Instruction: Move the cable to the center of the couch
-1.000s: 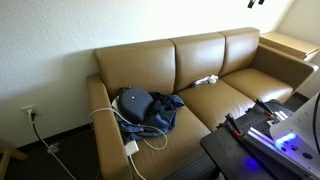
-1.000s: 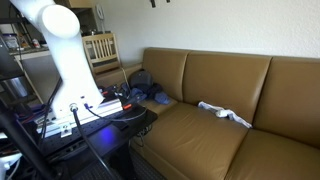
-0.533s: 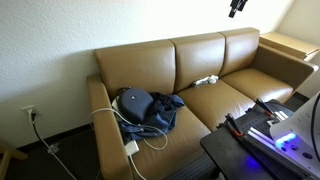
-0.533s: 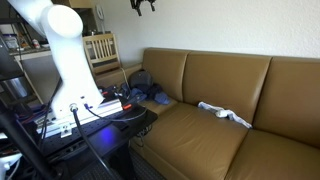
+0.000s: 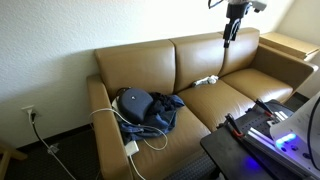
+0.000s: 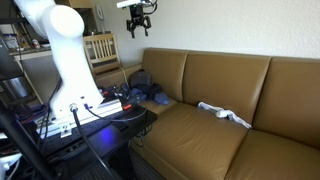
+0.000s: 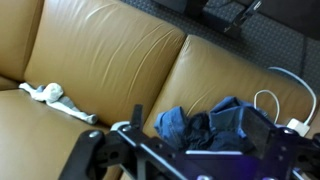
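Observation:
The cable point(image 5: 128, 133) is a thin white cord, loosely looped over the left seat and armrest of the tan leather couch point(image 5: 240, 95), with a small white block point(image 5: 131, 147) at its end. In the wrist view the cable point(image 7: 272, 82) shows at the right, on the couch point(image 7: 110, 50). My gripper point(image 5: 227, 36) hangs high above the couch back, open and empty. It also shows in an exterior view point(image 6: 136, 28) and in the wrist view point(image 7: 200, 135). The couch point(image 6: 200, 130) fills the lower part of that exterior view.
A dark blue bag point(image 5: 140, 105) lies on the left seat next to the cable, also in the wrist view point(image 7: 215, 120). A white elongated object point(image 5: 205, 81) lies on the middle seat. A wooden side table point(image 5: 290, 43) stands at the right. A black cord hangs from a wall outlet point(image 5: 30, 113).
My gripper has come down from the top edge of both exterior views and now hangs fully in view above the couch back. Nothing on the couch has moved.

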`<control>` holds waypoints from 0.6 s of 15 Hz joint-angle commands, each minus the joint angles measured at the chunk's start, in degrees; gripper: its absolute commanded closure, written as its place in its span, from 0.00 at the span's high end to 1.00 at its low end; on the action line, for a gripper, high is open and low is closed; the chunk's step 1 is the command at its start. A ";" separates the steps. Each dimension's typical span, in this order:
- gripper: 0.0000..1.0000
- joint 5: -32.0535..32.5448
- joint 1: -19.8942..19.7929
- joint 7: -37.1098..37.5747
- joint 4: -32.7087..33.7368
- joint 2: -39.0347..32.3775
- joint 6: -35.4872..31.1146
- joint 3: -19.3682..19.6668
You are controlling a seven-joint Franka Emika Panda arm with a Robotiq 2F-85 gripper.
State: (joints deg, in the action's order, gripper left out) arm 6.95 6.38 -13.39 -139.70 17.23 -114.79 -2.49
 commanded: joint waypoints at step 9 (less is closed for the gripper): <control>1.00 -0.91 11.85 7.24 1.26 -17.13 -12.55 -14.75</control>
State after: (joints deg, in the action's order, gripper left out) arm 6.10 18.54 -6.10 -138.46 0.02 -127.50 -16.96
